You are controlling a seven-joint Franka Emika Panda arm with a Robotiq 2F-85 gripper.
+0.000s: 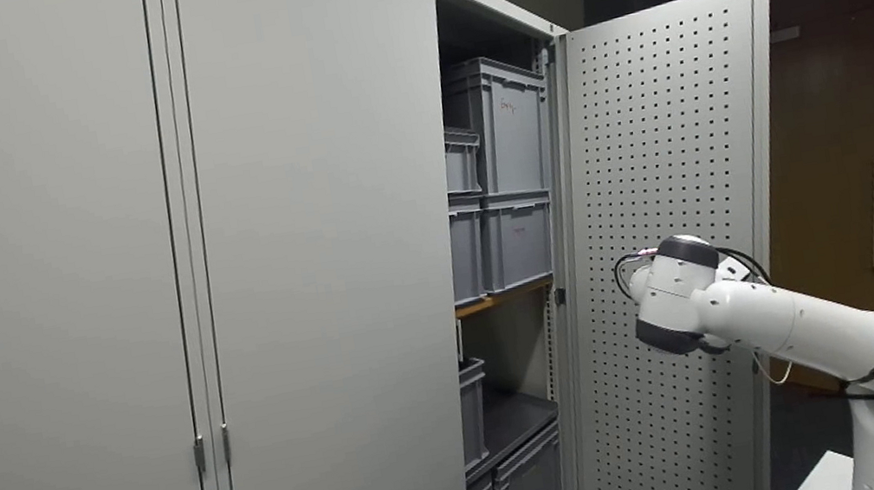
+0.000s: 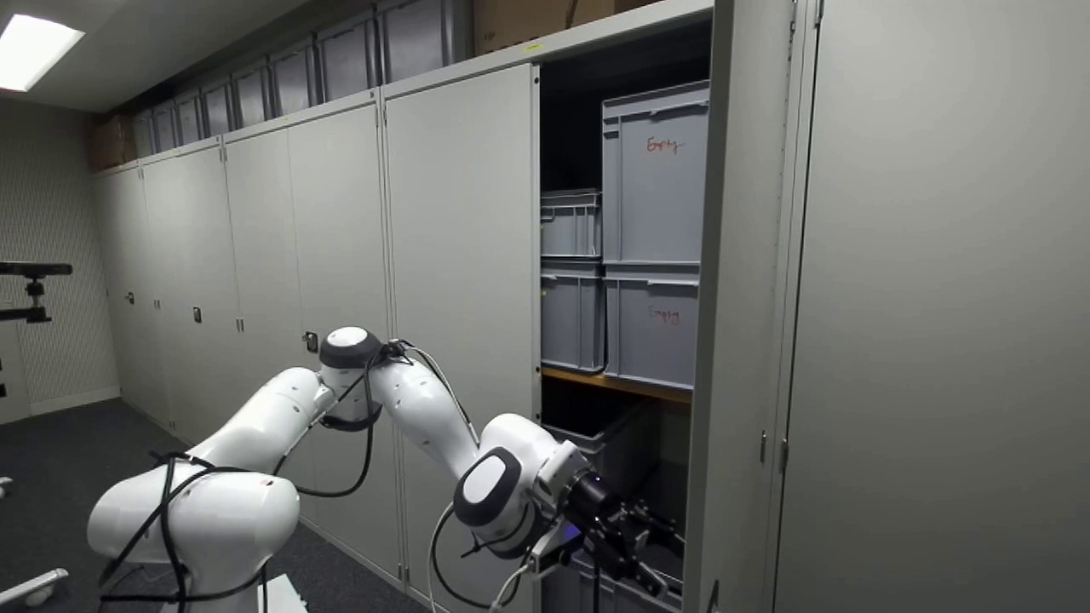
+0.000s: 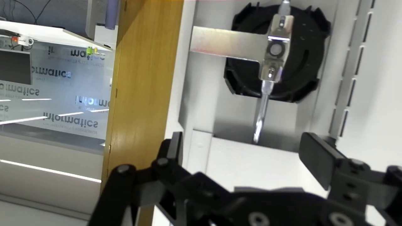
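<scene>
My black gripper (image 3: 241,138) is open in the wrist view, with its two fingers wide apart and nothing between them. Beyond the fingers is pale metal with a round black part (image 3: 303,67), a flat metal bar (image 3: 227,42) and a shiny rod (image 3: 260,116). In an exterior view the gripper (image 2: 662,562) is low in front of the open cabinet bay, close to the edge of the open cabinet door (image 2: 719,340). I cannot tell whether it touches that door. In an exterior view the gripper is hidden, and the arm (image 1: 800,319) overlaps the door's perforated panel (image 1: 656,131).
Grey bins marked "Empty" (image 2: 656,179) stand on a shelf (image 2: 617,383) in the cabinet. A closed door (image 1: 333,253) lies beside the bay. More bins (image 1: 532,484) stand lower down. Cables hang from the arm. A wooden panel (image 3: 146,78) shows in the wrist view.
</scene>
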